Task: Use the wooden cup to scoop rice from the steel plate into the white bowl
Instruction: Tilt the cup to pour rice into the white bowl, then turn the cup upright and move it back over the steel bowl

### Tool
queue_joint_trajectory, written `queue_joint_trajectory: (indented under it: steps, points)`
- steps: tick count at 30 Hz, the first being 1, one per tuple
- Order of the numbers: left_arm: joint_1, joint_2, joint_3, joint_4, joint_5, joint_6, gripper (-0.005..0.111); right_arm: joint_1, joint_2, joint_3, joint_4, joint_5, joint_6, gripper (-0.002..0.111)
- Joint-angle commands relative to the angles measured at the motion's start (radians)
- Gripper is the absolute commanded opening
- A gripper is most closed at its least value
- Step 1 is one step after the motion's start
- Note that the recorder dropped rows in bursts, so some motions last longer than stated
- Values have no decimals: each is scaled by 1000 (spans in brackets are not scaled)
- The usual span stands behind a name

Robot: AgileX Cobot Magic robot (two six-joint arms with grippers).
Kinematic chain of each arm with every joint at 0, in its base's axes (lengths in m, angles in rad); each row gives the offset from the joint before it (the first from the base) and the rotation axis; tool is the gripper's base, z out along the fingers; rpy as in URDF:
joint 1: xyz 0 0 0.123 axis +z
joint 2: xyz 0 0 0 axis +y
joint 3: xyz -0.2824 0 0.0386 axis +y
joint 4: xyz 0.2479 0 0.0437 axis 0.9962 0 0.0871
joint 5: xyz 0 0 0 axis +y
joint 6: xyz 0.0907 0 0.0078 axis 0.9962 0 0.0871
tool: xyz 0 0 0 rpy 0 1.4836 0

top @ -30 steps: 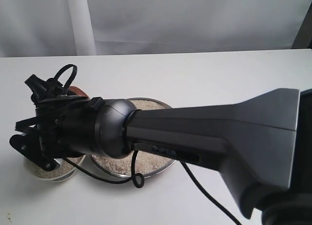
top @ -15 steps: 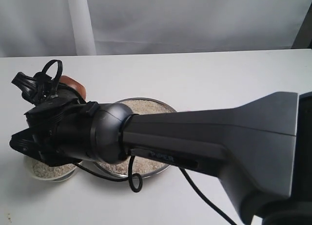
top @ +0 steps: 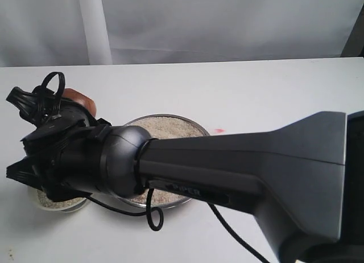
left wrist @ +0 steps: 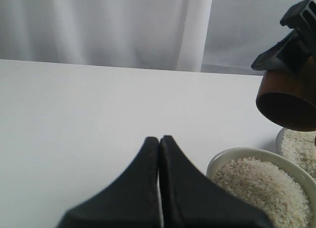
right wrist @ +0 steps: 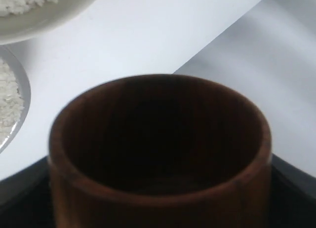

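My right gripper [top: 63, 108] is shut on the wooden cup [top: 79, 98], holding it in the air at the far left of the table. In the right wrist view the wooden cup [right wrist: 160, 154] fills the frame; its inside is dark and no rice shows in it. The white bowl [left wrist: 217, 161] holds rice [left wrist: 256, 186] and lies mostly hidden under my right arm in the exterior view. The steel plate [top: 196, 125] beside it carries rice [top: 165, 127]. My left gripper [left wrist: 159, 139] rests shut and empty next to the bowl.
A white curtain hangs behind the white table [top: 256, 92]. A black cable [top: 152, 214] dangles from my right arm over the plate's near rim. A small red mark [top: 219, 130] lies on the table right of the plate.
My right arm has risen a little, carrying the wooden cup with it. More of the steel plate's rice now shows. The left gripper was already shut earlier.
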Motion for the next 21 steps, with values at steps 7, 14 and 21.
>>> queue_joint_trajectory:
  steps: [7, 14, 21]
  points:
    - [-6, 0, 1, 3, -8, -2, 0, -54, -88, -8, 321, 52, 435, 0]
    - [-6, 0, 1, 3, -8, -2, 0, -208, -239, -8, 657, 250, 130, 0]
    - [-6, 0, 1, 3, -8, -2, 0, -299, -155, -8, 557, 295, 23, 0]
